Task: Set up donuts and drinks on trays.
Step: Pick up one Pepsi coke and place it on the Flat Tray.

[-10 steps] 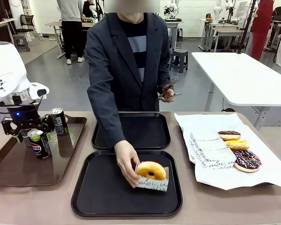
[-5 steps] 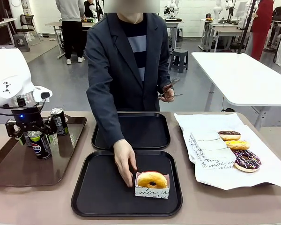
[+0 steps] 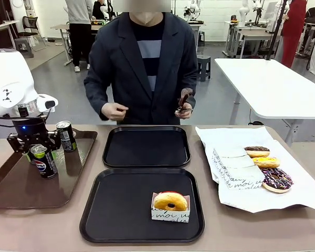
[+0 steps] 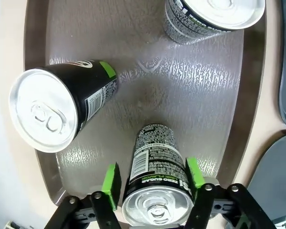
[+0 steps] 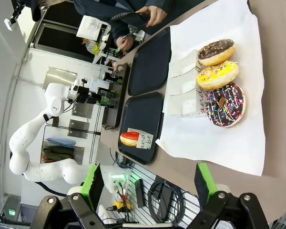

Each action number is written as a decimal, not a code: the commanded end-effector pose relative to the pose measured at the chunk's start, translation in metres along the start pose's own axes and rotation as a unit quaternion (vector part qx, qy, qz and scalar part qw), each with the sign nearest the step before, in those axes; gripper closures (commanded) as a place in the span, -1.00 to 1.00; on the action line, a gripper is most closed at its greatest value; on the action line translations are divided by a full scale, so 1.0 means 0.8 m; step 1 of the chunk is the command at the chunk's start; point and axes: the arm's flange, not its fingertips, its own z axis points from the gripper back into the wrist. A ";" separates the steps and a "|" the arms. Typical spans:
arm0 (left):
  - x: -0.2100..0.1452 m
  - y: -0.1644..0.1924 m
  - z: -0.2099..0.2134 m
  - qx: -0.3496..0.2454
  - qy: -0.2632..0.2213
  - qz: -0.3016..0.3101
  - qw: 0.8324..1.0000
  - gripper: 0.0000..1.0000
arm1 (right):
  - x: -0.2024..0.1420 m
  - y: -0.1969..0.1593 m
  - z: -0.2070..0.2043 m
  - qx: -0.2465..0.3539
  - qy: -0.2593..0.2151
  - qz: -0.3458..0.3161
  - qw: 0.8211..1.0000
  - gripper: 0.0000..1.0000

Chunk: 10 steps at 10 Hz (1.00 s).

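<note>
Found left gripper low over glossy brown tray, jaws narrow, green pads flanking one upright drink can near its top. Cannot tell whether pads press it or stand just off it. Can standing on the tray.

Counted three cans on that tray: the flanked one, a second just beside it with a green mark, a third farther along by the rim.

Counted two black trays mid-table, well apart from the cans. Near tray bearing one red-glazed donut in white paper holder, right of its middle. Far tray just beyond it.

Counted three more donuts on white paper sheet at robot's right: chocolate-topped, yellow, dark sprinkled, close in a row. Four donuts in all.

Found right gripper back from the table, jaws wide, nothing between them.

Noted person's hands held at waist height beyond the far tray.
</note>
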 end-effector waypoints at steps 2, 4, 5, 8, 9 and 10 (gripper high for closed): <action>-0.001 0.001 0.012 -0.004 -0.008 -0.011 1.000 0.44 | 0.002 -0.001 0.001 0.010 -0.008 0.007 1.000 -1.00; -0.013 -0.002 0.035 -0.006 -0.013 -0.019 1.000 0.80 | 0.002 -0.001 0.001 0.010 -0.008 0.007 1.000 -1.00; -0.029 -0.007 0.055 -0.003 -0.025 -0.025 0.999 0.56 | 0.002 -0.001 0.001 0.010 -0.008 0.007 1.000 -1.00; -0.093 -0.021 0.122 -0.026 -0.056 -0.029 0.998 1.00 | 0.002 -0.001 0.001 0.010 -0.008 0.007 1.000 -1.00; -0.108 -0.023 0.132 -0.030 -0.062 -0.035 0.997 1.00 | 0.002 -0.001 0.001 0.010 -0.008 0.007 1.000 -1.00; -0.118 -0.022 0.136 -0.029 -0.065 -0.034 0.997 1.00 | 0.002 -0.001 0.001 0.010 -0.008 0.007 1.000 -1.00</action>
